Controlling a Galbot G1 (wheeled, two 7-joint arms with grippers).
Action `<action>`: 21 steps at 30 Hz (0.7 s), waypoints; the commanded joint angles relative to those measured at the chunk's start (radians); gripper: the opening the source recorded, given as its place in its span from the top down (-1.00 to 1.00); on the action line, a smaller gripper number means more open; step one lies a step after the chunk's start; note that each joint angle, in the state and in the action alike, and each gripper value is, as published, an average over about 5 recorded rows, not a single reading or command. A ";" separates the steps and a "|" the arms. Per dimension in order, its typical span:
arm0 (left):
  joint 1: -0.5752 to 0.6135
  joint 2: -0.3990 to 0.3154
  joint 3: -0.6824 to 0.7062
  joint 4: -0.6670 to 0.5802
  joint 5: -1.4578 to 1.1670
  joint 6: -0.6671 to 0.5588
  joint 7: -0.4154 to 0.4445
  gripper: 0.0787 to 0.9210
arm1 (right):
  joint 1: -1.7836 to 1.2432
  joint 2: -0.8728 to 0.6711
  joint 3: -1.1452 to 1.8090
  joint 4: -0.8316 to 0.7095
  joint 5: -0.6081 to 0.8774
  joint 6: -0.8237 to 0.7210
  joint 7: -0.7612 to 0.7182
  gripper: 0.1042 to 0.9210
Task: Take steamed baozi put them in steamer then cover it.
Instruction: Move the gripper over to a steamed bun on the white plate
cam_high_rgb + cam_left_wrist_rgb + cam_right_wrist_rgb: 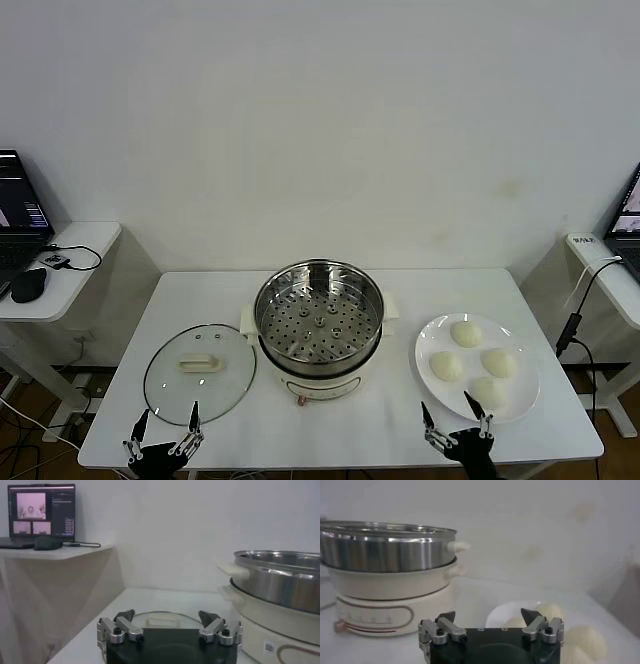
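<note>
The steel steamer (319, 322) stands mid-table on its cream-white base, its perforated tray bare; it also shows as steamer (280, 575) and steamer (387, 550). The glass cover (199, 372) lies flat to its left, seen low as cover (160, 617). Several cream-white baozi (466, 333) rest on a white plate (430, 340) to the right, baozi (585, 637). My left gripper (166, 424) hangs open at the table's front edge just before the cover. My right gripper (456, 420) hangs open at the front edge beside the plate. Neither holds anything.
Side desks flank the table: a laptop (20, 215) and mouse (28, 285) on the left one, another laptop (628, 215) with a hanging cable (572, 325) on the right. A white wall stands behind.
</note>
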 commanded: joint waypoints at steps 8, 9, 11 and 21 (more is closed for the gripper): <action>-0.045 0.021 0.000 -0.026 0.029 0.019 -0.012 -0.77 | 0.317 -0.342 0.182 -0.156 -0.436 -0.087 -0.101 -0.76; -0.048 0.020 0.000 -0.026 0.034 0.020 -0.013 -0.77 | 0.340 -0.372 0.179 -0.170 -0.451 -0.090 -0.122 -0.76; -0.051 0.019 0.000 -0.023 0.049 0.018 -0.012 -0.77 | 0.384 -0.436 0.166 -0.201 -0.472 -0.093 -0.167 -0.76; -0.049 0.013 -0.003 -0.025 0.075 0.008 -0.012 -0.77 | 0.695 -0.741 -0.095 -0.406 -0.428 -0.048 -0.457 -0.76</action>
